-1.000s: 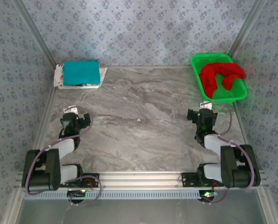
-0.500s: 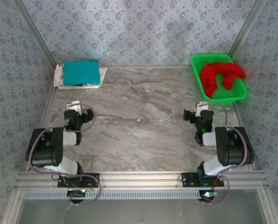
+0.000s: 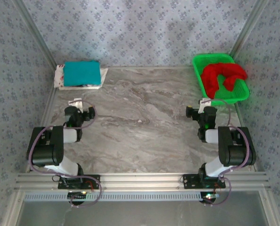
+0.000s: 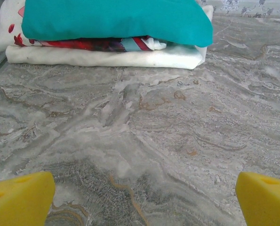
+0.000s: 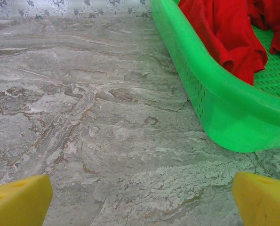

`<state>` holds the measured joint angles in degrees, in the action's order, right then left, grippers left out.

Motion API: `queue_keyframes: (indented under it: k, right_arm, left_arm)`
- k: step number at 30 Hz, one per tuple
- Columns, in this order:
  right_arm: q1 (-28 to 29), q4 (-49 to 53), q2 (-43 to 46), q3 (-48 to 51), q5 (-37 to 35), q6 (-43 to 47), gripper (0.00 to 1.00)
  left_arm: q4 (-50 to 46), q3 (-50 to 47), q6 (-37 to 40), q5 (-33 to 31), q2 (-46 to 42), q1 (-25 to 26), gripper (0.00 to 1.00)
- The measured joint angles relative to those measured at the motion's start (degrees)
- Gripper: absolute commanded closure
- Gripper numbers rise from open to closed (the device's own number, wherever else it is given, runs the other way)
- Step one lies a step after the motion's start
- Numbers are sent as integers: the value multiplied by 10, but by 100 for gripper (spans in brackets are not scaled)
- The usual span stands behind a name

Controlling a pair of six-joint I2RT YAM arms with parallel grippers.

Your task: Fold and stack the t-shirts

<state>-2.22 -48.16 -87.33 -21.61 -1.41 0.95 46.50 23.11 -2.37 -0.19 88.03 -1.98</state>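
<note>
A folded teal t-shirt (image 3: 82,73) lies on a folded white t-shirt with red print (image 3: 60,79) at the table's back left corner. In the left wrist view the teal t-shirt (image 4: 116,19) rests on the white t-shirt (image 4: 107,57), a stretch of table ahead of my left gripper (image 4: 144,200). A red t-shirt (image 3: 222,75) lies crumpled in the green basket (image 3: 243,94) at the back right. My left gripper (image 3: 78,107) and right gripper (image 3: 201,108) both stand open over bare table. The red t-shirt (image 5: 224,33) is ahead and to the right of my right gripper (image 5: 142,200).
The marble tabletop (image 3: 140,122) stretches between the two arms. The basket's near wall (image 5: 224,117) stands close ahead of my right gripper. Patterned walls close the table at the back and sides, and a metal rail (image 3: 140,180) runs along the near edge.
Both arms still reach out over the table, and both grippers have shifted slightly toward the back. The t-shirts and basket have not moved.
</note>
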Motion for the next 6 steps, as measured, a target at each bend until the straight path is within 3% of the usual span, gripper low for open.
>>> queue_keyframes:
  k: [6]
  right_arm:
    - [0, 0, 0, 0, 4, 0, 0]
  left_arm:
    - [-1, 0, 0, 0, 0, 0, 2]
